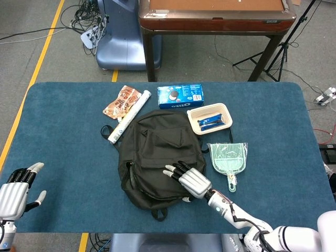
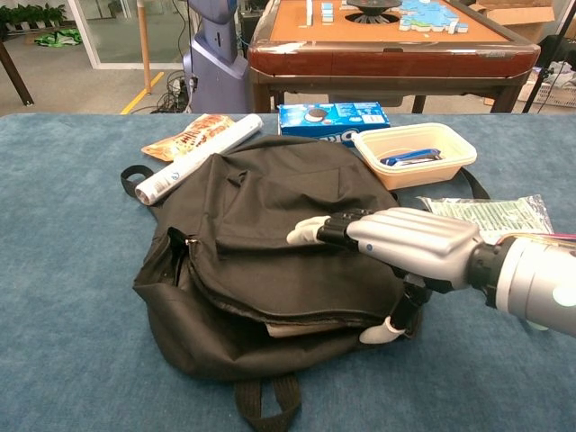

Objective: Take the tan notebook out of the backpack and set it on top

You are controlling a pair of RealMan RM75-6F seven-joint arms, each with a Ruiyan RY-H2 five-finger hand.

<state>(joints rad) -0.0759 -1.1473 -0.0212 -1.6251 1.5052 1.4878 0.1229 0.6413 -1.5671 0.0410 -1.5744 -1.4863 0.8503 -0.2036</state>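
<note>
The black backpack (image 1: 157,149) (image 2: 270,202) lies flat in the middle of the blue table. My right hand (image 1: 190,181) (image 2: 409,243) lies on its near right side, fingers stretched over the top panel and thumb hooked under the edge of the open zipper. The panel is lifted a little. In the gap a pale tan edge (image 2: 292,329) shows, apparently the notebook; the rest of it is hidden inside. My left hand (image 1: 16,193) hovers open at the table's near left corner, far from the backpack, and is out of the chest view.
Behind the backpack lie a white roll (image 1: 128,116) (image 2: 198,157), a snack bag (image 1: 119,102) and a blue Oreo box (image 1: 180,96) (image 2: 333,119). A cream tray (image 1: 210,118) (image 2: 414,153) and a packaged green dustpan (image 1: 227,157) (image 2: 490,220) lie to its right. A wooden table stands beyond.
</note>
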